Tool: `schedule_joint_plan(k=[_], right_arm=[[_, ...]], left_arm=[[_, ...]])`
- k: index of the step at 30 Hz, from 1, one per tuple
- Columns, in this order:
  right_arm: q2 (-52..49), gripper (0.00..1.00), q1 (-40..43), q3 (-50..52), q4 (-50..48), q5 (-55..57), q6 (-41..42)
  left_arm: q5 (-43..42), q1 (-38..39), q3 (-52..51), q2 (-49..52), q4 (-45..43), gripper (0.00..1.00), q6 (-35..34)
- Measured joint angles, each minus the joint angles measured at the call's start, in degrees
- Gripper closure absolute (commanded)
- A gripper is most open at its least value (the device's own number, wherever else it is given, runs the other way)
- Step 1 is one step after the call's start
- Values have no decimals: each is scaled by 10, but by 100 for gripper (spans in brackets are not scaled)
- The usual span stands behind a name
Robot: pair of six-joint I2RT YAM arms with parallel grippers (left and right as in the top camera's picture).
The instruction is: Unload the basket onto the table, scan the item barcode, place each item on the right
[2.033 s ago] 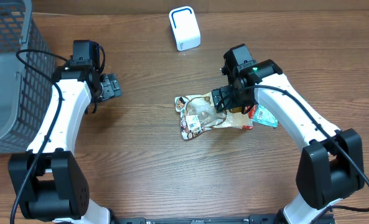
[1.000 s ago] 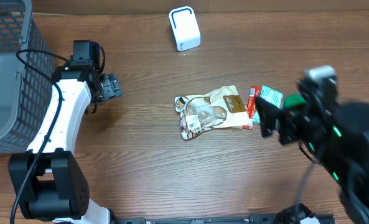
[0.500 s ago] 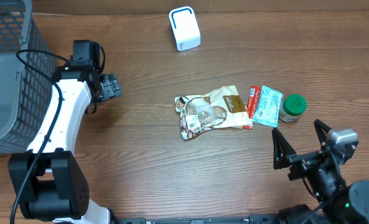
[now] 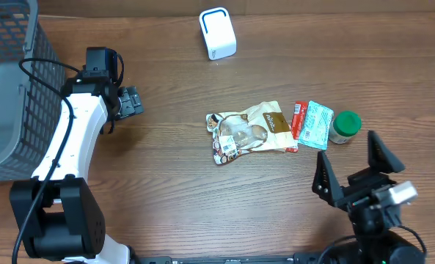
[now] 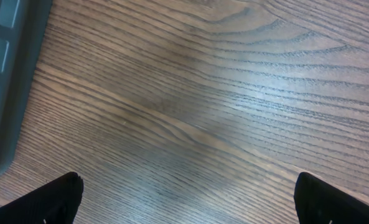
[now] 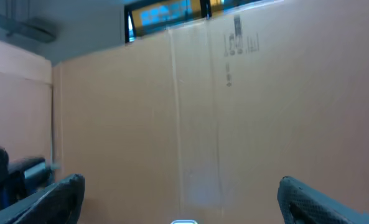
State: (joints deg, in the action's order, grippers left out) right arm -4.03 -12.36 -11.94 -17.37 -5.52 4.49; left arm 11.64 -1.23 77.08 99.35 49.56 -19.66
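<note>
A tan snack pouch [image 4: 251, 130] lies flat mid-table, with a white label showing on its left end. Beside it on the right are a red and teal packet [image 4: 312, 123] and a small green-lidded jar [image 4: 345, 126]. A white scanner [image 4: 217, 33] stands at the far edge, and its top [image 6: 184, 221] peeks into the bottom of the right wrist view. My right gripper [image 4: 353, 170] [image 6: 181, 182] is open and empty near the front right edge, clear of the items and facing a cardboard wall. My left gripper [image 4: 130, 101] [image 5: 187, 186] is open over bare wood at the left.
A grey mesh basket [image 4: 8, 81] fills the far left, and its edge [image 5: 4, 74] shows in the left wrist view. A brown cardboard wall [image 6: 203, 112] stands beyond the table's far edge.
My right arm has pulled back from over the snack pouch to the front right edge, its open fingers now pointing toward the far side. The items and the left arm have not moved.
</note>
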Motion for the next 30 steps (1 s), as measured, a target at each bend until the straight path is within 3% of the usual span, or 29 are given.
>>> schedule_joint_plan(k=[7, 18, 30], right_arm=[[31, 0, 0, 105, -5, -1, 0], [33, 0, 0, 109, 216, -2, 0], [33, 0, 0, 109, 219, -2, 0]], left_arm=[[0, 0, 0, 0, 0, 0, 0], [0, 0, 0, 0, 0, 0, 0], [0, 0, 0, 0, 0, 0, 0]])
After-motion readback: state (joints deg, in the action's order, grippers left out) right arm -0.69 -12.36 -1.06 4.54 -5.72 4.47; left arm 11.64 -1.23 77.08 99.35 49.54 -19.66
